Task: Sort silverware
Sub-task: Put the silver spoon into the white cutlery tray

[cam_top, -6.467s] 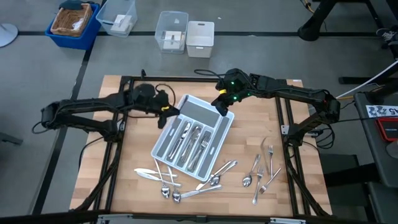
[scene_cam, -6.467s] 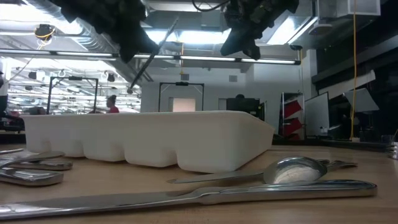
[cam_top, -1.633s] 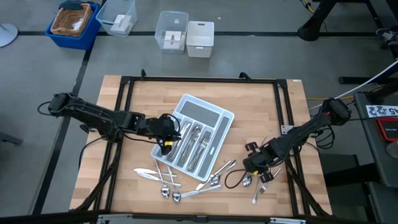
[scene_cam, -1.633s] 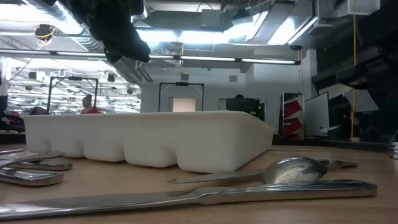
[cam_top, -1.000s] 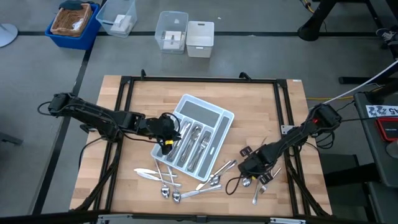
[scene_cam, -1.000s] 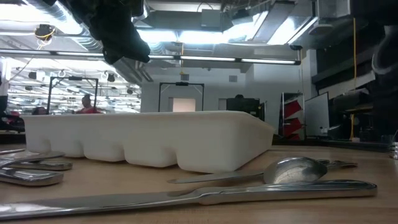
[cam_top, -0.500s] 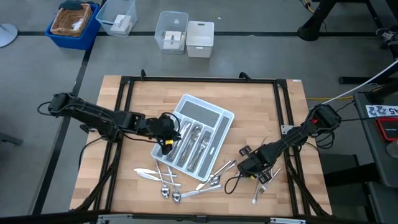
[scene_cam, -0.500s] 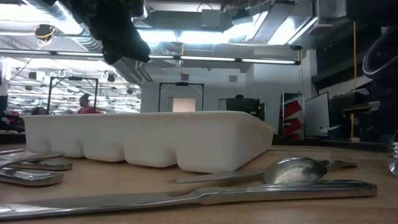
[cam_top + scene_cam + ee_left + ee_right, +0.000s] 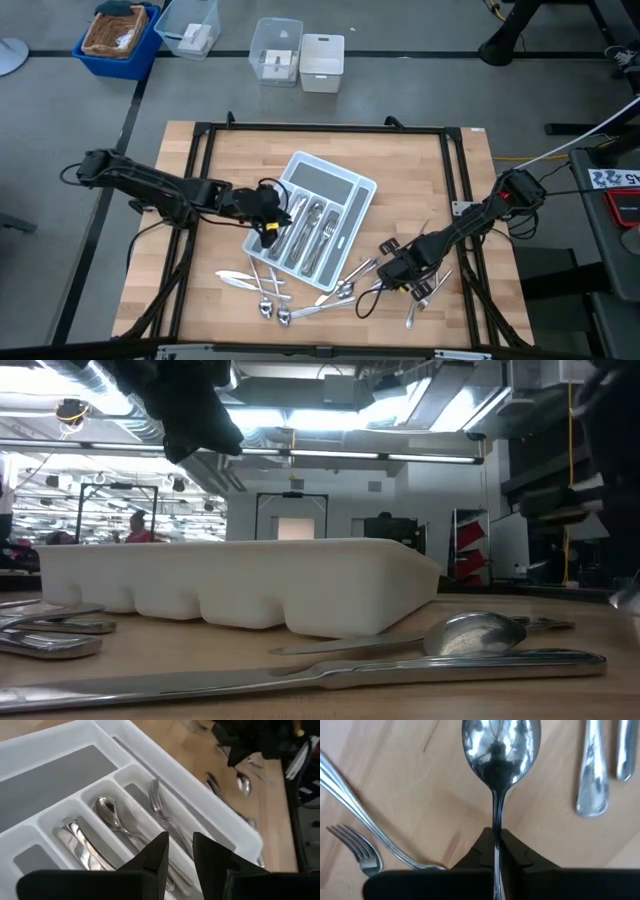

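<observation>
**So, spoon's pinched: now lift it clean**

Right gripper has its jaws clenched on a spoon by the handle, low on the tabletop near the front right, just right of the tray. I'd lift straight up so the fork lying just beside it doesn't get dragged. Left gripper hovers over the tray's left side, jaws slightly apart, holding nothing. Spoon compartment looks like the target.

Grey floor around a wooden table, blue bin with a basket, clear tubs beyond it, ceiling strip lights, a lit doorway, red panels, person far off
</observation>
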`<state>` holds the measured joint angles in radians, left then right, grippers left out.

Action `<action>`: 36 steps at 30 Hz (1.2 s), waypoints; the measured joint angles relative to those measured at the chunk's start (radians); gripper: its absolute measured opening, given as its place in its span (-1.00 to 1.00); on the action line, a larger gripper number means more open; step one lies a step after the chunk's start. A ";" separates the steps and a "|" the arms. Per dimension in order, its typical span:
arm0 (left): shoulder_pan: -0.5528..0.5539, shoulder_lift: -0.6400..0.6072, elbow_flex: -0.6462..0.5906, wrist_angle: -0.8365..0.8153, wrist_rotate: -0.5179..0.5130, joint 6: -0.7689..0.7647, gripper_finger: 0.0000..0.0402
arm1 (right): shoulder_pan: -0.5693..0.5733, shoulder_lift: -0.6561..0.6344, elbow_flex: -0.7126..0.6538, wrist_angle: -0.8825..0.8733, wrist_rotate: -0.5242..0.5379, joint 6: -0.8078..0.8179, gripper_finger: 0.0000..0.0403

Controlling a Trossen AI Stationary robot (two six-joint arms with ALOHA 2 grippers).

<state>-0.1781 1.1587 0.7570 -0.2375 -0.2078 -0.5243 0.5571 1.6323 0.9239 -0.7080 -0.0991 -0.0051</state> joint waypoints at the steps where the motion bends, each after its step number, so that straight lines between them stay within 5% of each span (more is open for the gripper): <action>1: 0.000 -0.006 0.000 0.007 0.005 0.000 -0.62 | 0.000 0.000 0.009 -0.001 0.000 0.000 -0.97; 14: -0.001 -0.215 0.000 0.008 0.014 0.000 -0.62 | -0.001 -0.001 0.221 -0.161 0.013 0.027 -0.98; 19: -0.001 -0.289 0.000 -0.018 0.014 0.000 -0.62 | -0.010 -0.003 0.314 -0.147 0.093 0.127 -0.97; 36: -0.001 -0.364 0.000 -0.282 0.015 -0.015 -0.62 | -0.200 0.133 0.353 0.591 0.492 1.087 -0.97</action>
<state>-0.1787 0.7944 0.7574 -0.5190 -0.1932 -0.5392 0.3571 1.7648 1.2774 -0.1170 0.3930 1.0818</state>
